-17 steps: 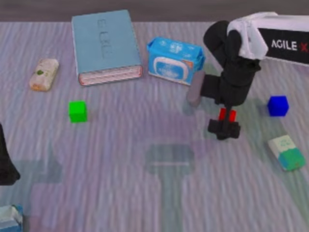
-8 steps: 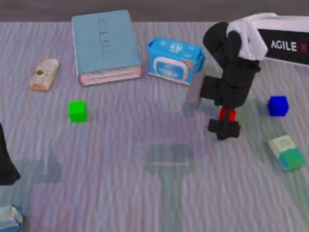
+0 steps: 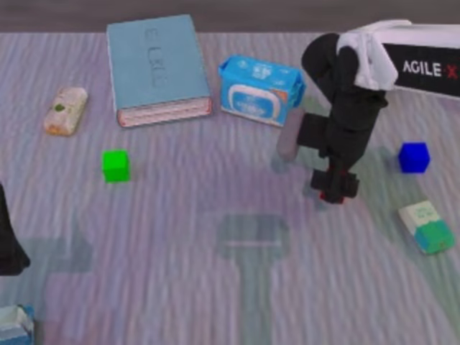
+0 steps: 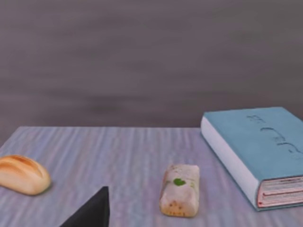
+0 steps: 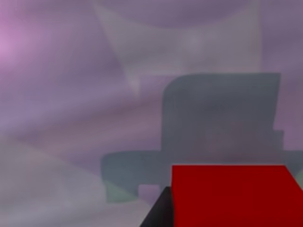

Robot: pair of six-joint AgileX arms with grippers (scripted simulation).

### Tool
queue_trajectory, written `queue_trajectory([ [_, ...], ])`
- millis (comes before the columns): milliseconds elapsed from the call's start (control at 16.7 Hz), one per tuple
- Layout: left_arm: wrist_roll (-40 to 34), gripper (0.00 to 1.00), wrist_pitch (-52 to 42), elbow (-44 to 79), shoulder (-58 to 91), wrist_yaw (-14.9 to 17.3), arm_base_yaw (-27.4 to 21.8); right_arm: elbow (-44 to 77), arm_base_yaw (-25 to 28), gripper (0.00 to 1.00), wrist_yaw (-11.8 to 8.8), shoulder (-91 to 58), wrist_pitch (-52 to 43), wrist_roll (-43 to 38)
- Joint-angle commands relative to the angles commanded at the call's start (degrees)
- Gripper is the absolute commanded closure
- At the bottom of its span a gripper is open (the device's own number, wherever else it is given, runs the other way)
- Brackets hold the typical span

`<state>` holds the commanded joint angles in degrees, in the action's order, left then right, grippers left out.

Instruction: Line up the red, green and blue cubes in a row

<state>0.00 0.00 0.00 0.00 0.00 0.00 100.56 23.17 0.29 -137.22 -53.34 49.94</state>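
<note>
My right gripper [image 3: 334, 185] is right of the table's middle, shut on the red cube [image 5: 232, 196]. In the right wrist view the cube hangs above the table with its shadow below. From the top the arm hides all but slivers of red. The green cube [image 3: 115, 165] lies on the left half of the table. The blue cube [image 3: 414, 157] rests to the right of my right gripper, apart from it. My left gripper [image 3: 8, 244] is parked at the left edge; one dark finger [image 4: 92, 213] shows, with nothing beside it.
A blue book [image 3: 158, 68] and a light blue wipes pack [image 3: 260, 88] lie at the back. A wrapped packet [image 3: 65, 110] is back left, and a white-and-teal packet [image 3: 428, 226] front right. A bread roll [image 4: 21, 174] shows in the left wrist view. A box [image 3: 14, 323] is at the front left corner.
My right gripper, holding the red cube, has shifted slightly toward the back. The cube is now more hidden under the arm. The left arm has not moved.
</note>
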Motion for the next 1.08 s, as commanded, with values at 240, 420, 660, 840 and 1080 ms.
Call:
queue_trajectory([
  [240,0.0,0.00,0.0,0.0,0.0,0.0,0.0,0.0,0.0,1.00,0.0,0.0,0.0,0.0],
  [420,0.0,0.00,0.0,0.0,0.0,0.0,0.0,0.2,0.0,1.00,-0.8,2.6,-2.1,-1.1],
  [660,0.0,0.00,0.0,0.0,0.0,0.0,0.0,4.5,0.1,1.00,-0.8,4.3,-8.4,-1.2],
  [840,0.0,0.00,0.0,0.0,0.0,0.0,0.0,8.3,0.5,1.00,-0.8,6.1,-14.2,-1.0],
  [1080,0.0,0.00,0.0,0.0,0.0,0.0,0.0,9.2,0.5,1.00,-0.8,6.7,-15.2,-1.0],
])
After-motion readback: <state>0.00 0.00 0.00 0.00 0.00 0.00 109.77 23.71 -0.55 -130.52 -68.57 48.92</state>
